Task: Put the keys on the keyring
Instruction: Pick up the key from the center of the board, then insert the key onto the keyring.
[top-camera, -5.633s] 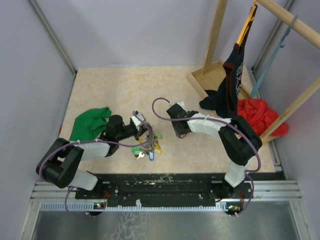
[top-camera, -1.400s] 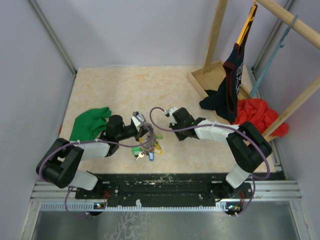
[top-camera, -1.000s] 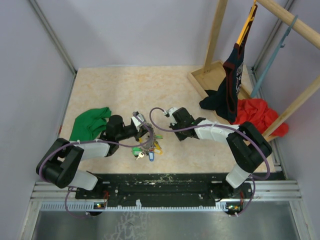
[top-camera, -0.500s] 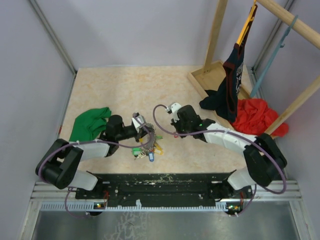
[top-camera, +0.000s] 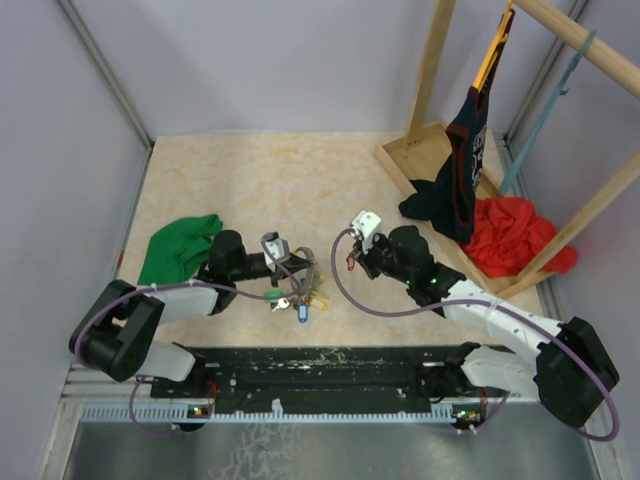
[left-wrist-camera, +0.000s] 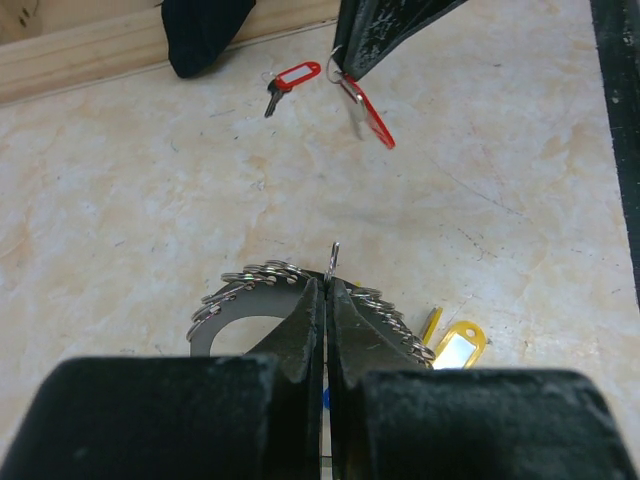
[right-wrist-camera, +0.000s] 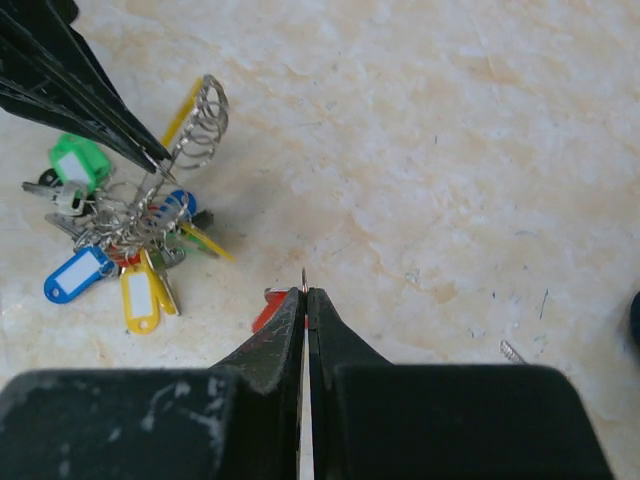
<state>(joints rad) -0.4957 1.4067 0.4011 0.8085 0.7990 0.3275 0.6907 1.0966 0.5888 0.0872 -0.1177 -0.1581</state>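
Observation:
The keyring (left-wrist-camera: 250, 281), a thin grey metal ring, stands upright with my left gripper (left-wrist-camera: 327, 285) shut on its top; it is also seen as the keyring (right-wrist-camera: 203, 122). Its bunch of green, yellow and blue tagged keys (top-camera: 297, 295) rests on the table. A short way to the right of it, my right gripper (top-camera: 352, 262) is shut on the small ring of a red-tagged key (left-wrist-camera: 368, 116), which dangles below the fingers. The red tag (right-wrist-camera: 268, 306), its small ring and the key show beside my right gripper (right-wrist-camera: 305, 293). Another red-tagged key (left-wrist-camera: 288, 81) lies on the table by the dark garment.
A green cloth (top-camera: 180, 246) lies left of the left arm. A wooden rack base (top-camera: 420, 152), a hanging dark garment (top-camera: 458, 170) and a red cloth (top-camera: 515, 236) fill the back right. The other red-tagged key (right-wrist-camera: 510, 350) lies on the tabletop.
The right arm has swung its elbow out toward the near right, and its gripper with the red-tagged key has risen and drawn slightly left. The left gripper has kept hold of the keyring and shifted it a little.

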